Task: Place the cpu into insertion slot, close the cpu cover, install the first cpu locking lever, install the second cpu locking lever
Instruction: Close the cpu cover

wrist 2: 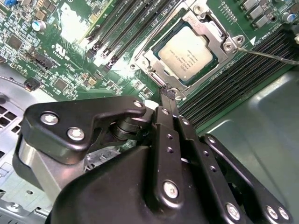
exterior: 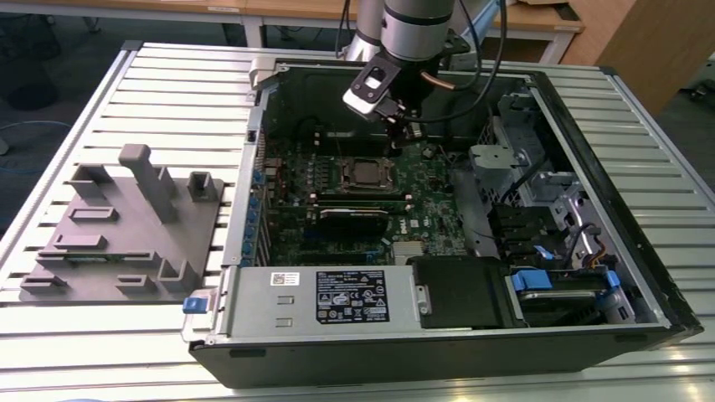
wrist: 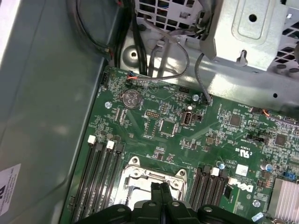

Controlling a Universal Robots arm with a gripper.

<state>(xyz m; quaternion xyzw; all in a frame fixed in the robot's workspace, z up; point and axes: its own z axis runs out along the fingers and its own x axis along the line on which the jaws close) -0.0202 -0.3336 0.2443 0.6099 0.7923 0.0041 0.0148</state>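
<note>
The chip (wrist 2: 189,52) sits in the socket (exterior: 364,173) just past the gripper (wrist 2: 167,93), which is pressed together on nothing visible at the lowered cover's (wrist 2: 150,58) near edge, while a thin lever (wrist 2: 266,54) beyond looks unlatched, so latching seems left.

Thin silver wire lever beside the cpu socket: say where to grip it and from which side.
Pinch the thin silver wire lever on its straight free run, away from its hooked end at the dark-silver square cpu cover. It crosses over the long black memory slots, seemingly unlatched, so come from above with the claw straddling the wire.
</note>
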